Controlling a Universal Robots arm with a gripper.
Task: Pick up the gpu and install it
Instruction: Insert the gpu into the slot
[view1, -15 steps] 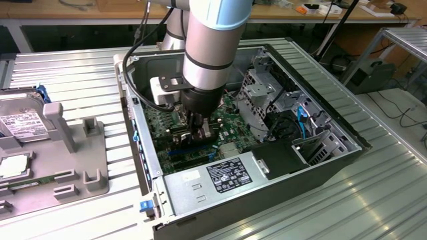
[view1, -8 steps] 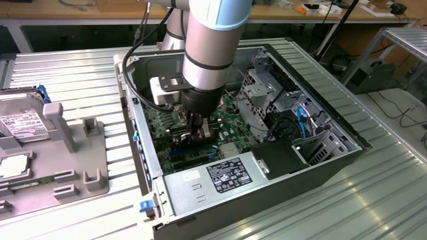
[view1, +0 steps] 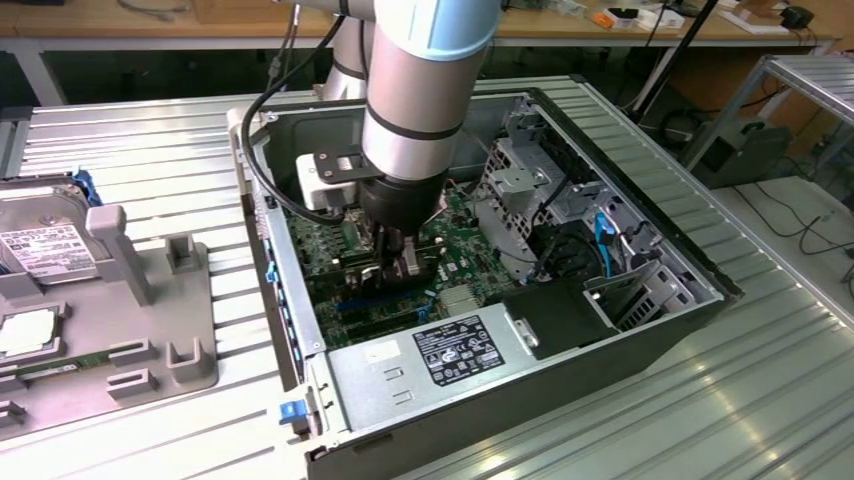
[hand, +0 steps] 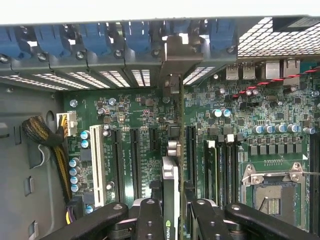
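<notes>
**A:** Exterior view: the arm (view1: 424, 90) reaches down into the open computer case (view1: 641, 200) lying on its side on the slatted metal table (view1: 747, 400). The gripper (view1: 396, 262) is low over the motherboard (view1: 461, 262), toward the case wall on the exterior view's left.

**B:** Where is the gpu?

**A:** Between the fingers. In the wrist view the gpu (hand: 170, 200) stands on edge, thin, with its green-marked edge up, and the two black fingers (hand: 150, 220) are clamped on its flat sides. Its silver bracket (hand: 172, 55) runs up to the row of rear slot openings, next to the blue retainer clips (hand: 137, 35).

**B:** Seated?

**A:** Can't tell. It lines up with the gap between the black expansion slots (hand: 135, 160), with the long black slot (hand: 191, 150) right beside it. The contact edge is hidden by the card itself.

**B:** What else is around?

**A:** White slot (hand: 97, 162) and a yellow-black cable bundle (hand: 47, 140) on one side of the board; memory slots (hand: 222, 165) and the bare CPU socket (hand: 272, 192) on the other. In the exterior view, the power supply (view1: 441, 355) with its label sits at the near end of the case. A grey parts tray (view1: 147, 330) is on the exterior view's left, close beside the case, with a hard drive (view1: 47, 235) in it.
</notes>
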